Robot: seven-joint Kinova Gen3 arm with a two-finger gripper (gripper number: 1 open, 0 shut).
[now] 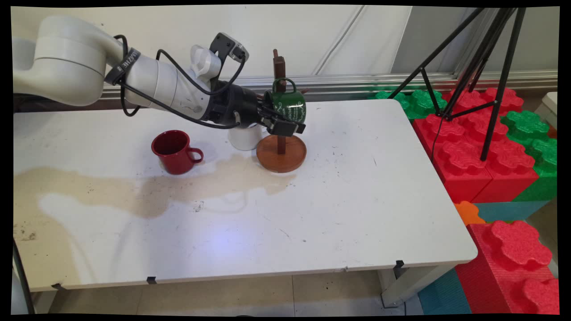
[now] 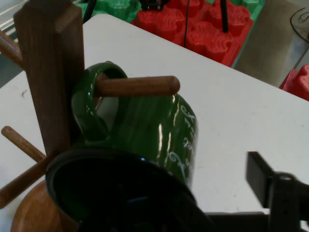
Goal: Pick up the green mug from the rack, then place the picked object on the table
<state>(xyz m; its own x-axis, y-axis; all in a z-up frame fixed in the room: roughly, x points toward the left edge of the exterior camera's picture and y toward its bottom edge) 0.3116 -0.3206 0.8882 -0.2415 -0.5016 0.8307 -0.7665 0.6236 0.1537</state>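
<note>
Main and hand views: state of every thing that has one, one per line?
Green mug: handle looped over a peg of the rack, tilted, at the gripper.
Gripper: at the green mug's rim; open or shut not clear.
Rack: upright on the table.
Red mug: upright, empty, handle to the right.
White cup: on the table behind the arm, partly hidden.

white mug (image 1: 243, 138) mostly behind arm, tripod (image 1: 473, 58) top cut off

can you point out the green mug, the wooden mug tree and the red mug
green mug (image 2: 145, 130), hand view, on its glossy side wall below the peg.
wooden mug tree (image 1: 281, 159), main view, on its round base.
red mug (image 1: 175, 157), main view, on its outer wall beside the handle.
</note>
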